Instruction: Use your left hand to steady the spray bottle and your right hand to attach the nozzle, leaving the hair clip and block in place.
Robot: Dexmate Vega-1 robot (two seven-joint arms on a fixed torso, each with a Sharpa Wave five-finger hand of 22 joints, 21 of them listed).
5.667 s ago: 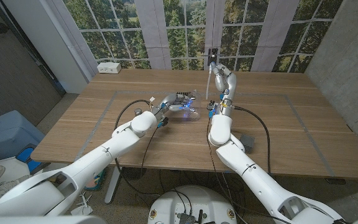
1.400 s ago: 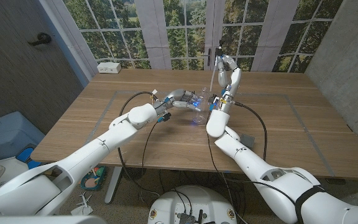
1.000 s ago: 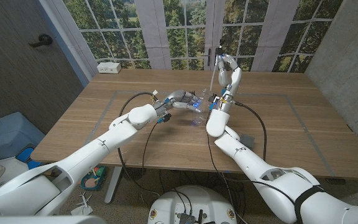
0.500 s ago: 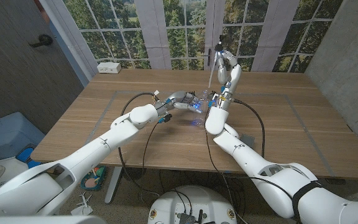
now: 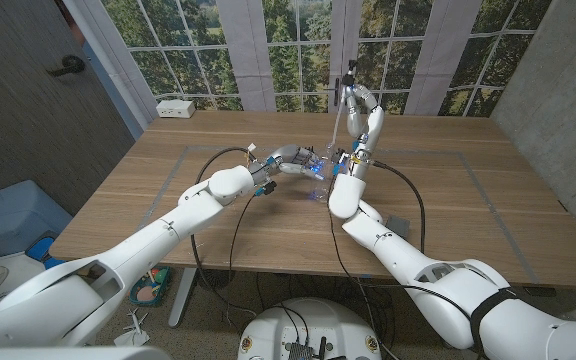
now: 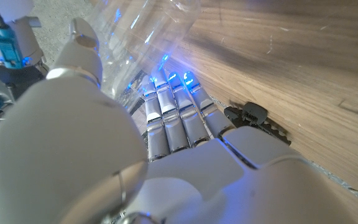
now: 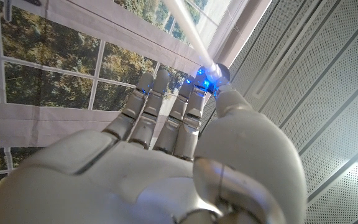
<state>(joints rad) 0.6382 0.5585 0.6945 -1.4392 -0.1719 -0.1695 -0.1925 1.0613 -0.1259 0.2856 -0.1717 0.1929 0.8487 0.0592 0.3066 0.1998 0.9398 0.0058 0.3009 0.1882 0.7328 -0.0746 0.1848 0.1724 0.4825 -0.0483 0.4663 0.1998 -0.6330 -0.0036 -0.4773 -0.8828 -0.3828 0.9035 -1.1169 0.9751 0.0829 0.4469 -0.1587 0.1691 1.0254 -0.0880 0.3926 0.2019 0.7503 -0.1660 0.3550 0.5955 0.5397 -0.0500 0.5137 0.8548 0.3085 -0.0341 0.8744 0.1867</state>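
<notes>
Clear plastic spray bottle (image 5: pixel 317 166) lay tilted near the middle of the wooden table (image 5: pixel 218 215), towards its far edge, gripped by the left hand (image 5: pixel 296 160); in the left wrist view the fingers (image 6: pixel 174 115) wrapped the transparent body (image 6: pixel 143 37). The right hand (image 5: pixel 364 112) was raised above the tabletop just beside the bottle and held the nozzle (image 5: pixel 349 84) by its head, the pale dip tube (image 5: pixel 339 125) hanging down towards the bottle. In the right wrist view the fingertips (image 7: pixel 194 84) closed round the nozzle head, tube (image 7: pixel 191 28) running away from them. Judged progress: bottle steadied, nozzle picked up, tube not yet visibly in the neck; insertion and screwing-on remained. A dark block (image 5: pixel 400 224) sat near the right arm, apparently undisturbed. Hair clip could not be made out with certainty.
</notes>
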